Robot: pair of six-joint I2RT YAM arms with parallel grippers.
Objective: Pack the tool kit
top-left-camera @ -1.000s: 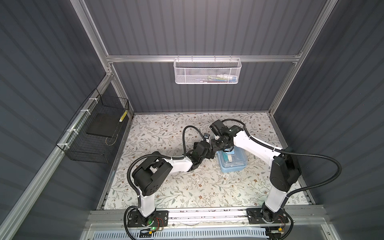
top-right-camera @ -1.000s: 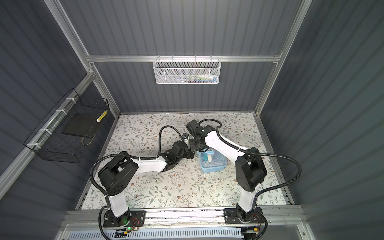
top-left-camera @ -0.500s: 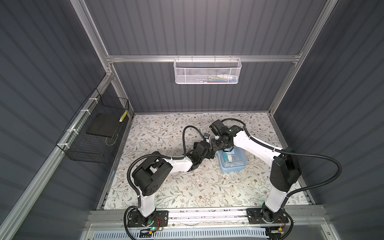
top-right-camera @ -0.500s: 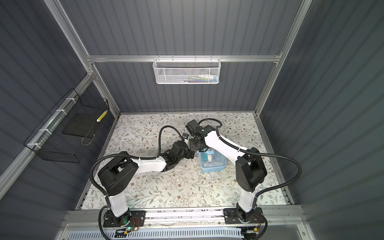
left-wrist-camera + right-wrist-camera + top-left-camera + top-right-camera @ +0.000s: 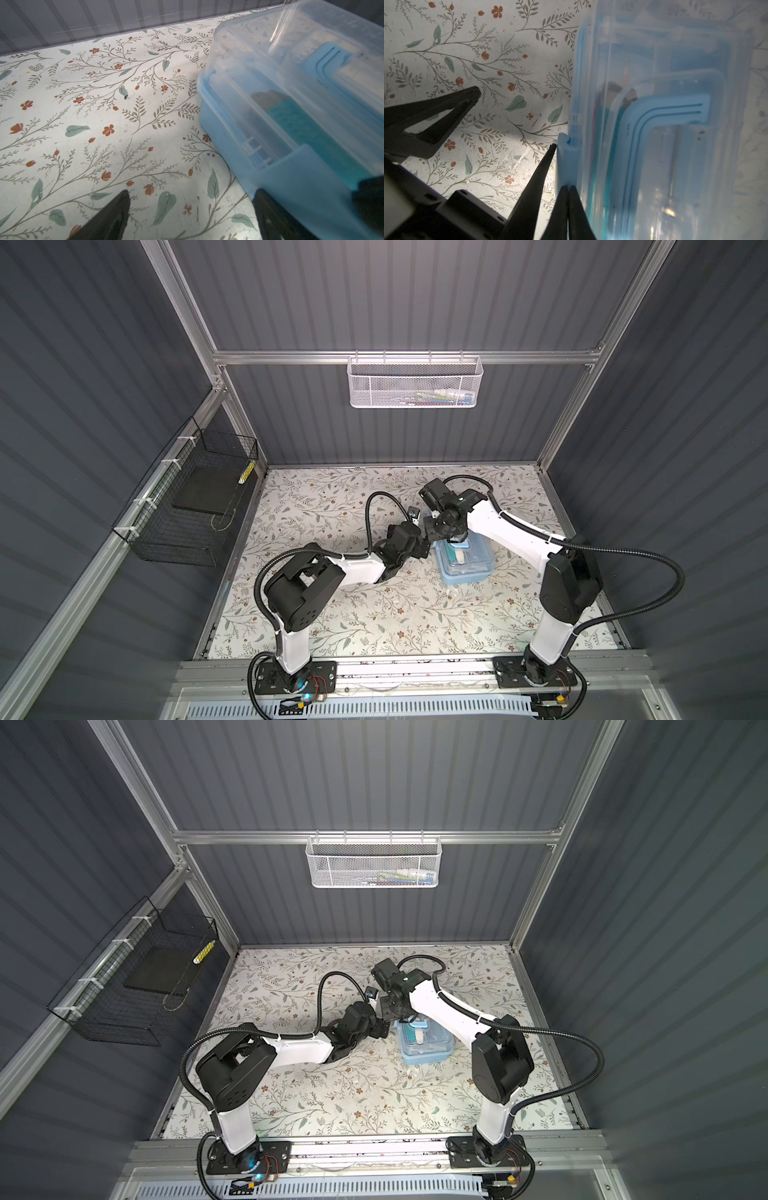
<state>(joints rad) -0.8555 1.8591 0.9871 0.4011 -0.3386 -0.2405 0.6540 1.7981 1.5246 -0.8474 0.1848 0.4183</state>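
Note:
The tool kit (image 5: 467, 564) (image 5: 426, 1046) is a light-blue box with its clear lid down, lying on the floral mat between both arms. Through the lid I see teal-handled tools (image 5: 307, 133). My left gripper (image 5: 191, 192) (image 5: 426, 549) is open at the kit's left side. One of its fingers (image 5: 268, 209) is against the blue latch (image 5: 301, 178), and the other is over bare mat. My right gripper (image 5: 568, 188) (image 5: 451, 537) is shut, with its tips pressed against the latch (image 5: 568, 164) at the lid's edge and nothing between them.
A white mesh basket (image 5: 415, 383) (image 5: 374, 863) with small items hangs on the back wall. A black wire basket (image 5: 195, 506) (image 5: 141, 986) hangs on the left wall. The floral mat (image 5: 374, 614) stretches out in front of the kit.

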